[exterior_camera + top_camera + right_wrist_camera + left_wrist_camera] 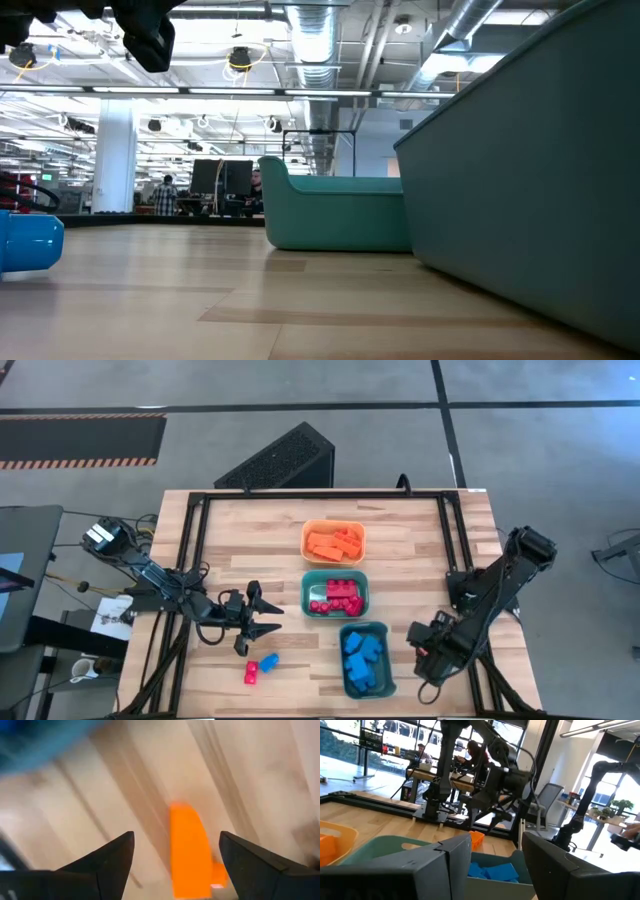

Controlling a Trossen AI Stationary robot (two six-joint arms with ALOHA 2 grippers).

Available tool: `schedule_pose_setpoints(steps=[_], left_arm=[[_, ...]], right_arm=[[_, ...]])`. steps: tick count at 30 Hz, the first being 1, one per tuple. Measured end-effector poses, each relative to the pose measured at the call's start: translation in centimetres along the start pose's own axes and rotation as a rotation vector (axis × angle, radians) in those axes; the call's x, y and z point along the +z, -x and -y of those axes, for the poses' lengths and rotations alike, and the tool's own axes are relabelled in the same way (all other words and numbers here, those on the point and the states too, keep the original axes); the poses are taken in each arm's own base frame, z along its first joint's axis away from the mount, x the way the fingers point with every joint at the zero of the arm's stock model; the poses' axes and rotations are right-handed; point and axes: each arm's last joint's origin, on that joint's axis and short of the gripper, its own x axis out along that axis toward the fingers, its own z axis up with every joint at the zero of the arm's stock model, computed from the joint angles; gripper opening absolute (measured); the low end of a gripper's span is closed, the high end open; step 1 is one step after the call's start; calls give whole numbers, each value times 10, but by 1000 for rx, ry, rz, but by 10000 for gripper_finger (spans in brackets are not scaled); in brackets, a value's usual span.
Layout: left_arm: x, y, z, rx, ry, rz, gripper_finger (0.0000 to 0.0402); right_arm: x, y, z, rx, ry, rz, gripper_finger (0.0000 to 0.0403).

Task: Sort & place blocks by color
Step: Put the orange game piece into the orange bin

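Between my right gripper's point(175, 852) spread fingers, at lower centre of its wrist view, I see an orange block point(190, 851) lying on the table point(250, 770); nothing gripped.

Pale wood bench point(400, 550), planked, smooth, soft satin sheen. Framed by matt black metal rails point(320, 495). Smooth plastic bins: one orange point(333, 525), two teal point(308, 595). Glossy plastic blocks point(260, 666), red-pink and blue. Matt dark fingers point(107, 865), plastic perhaps, over a blurred orange block point(190, 850).
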Motion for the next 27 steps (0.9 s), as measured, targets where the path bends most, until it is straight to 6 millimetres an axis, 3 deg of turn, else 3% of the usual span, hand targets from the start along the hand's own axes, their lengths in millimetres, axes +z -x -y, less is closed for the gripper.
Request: schedule_pose_setpoints(steps=[10,20,27], left_arm=[[0,0,0,0,0,0,164],[0,0,0,-2,0,-1,164],[-1,0,0,0,-4,-8,164]], right_arm=[[-19,-26,17,-90,-33,-82,311],[-25,-65,23,58,-33,-115,311],[-26,-69,27,64,-39,-129,291]])
